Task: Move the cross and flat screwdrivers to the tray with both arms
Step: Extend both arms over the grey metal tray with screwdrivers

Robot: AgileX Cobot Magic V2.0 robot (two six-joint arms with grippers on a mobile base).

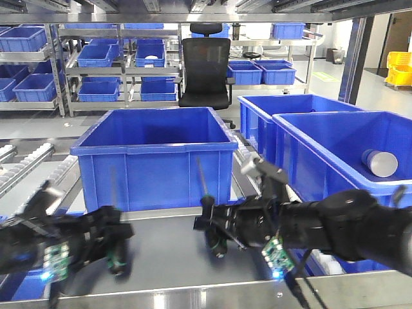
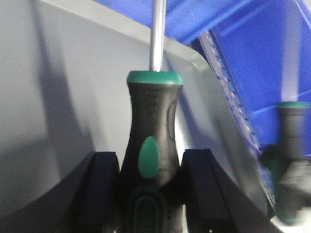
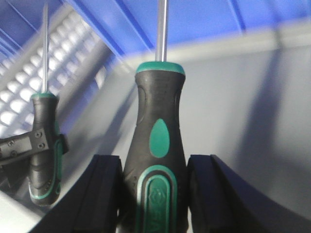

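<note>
Two black-and-green-handled screwdrivers with thin steel shafts stand upright above the large shallow grey metal tray (image 1: 167, 257), one (image 1: 116, 248) clamped in the left tool (image 1: 114, 254), the other (image 1: 207, 219) in the right tool (image 1: 215, 235); three deep blue plastic bins (image 1: 154, 154) stand behind

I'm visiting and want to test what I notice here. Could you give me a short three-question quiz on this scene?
1. True or false: each gripper, left gripper and right gripper, holds a screwdriver by its handle.
2. Which way do the steel shafts point in the front view? A) up B) down C) sideways
3. Fill in: both screwdrivers, left screwdriver and right screwdriver, hang above the grey ____.

Key: 1 true. 2 A, up, with the handles low. 3 tray, which lies in front of the big blue bin.
</note>
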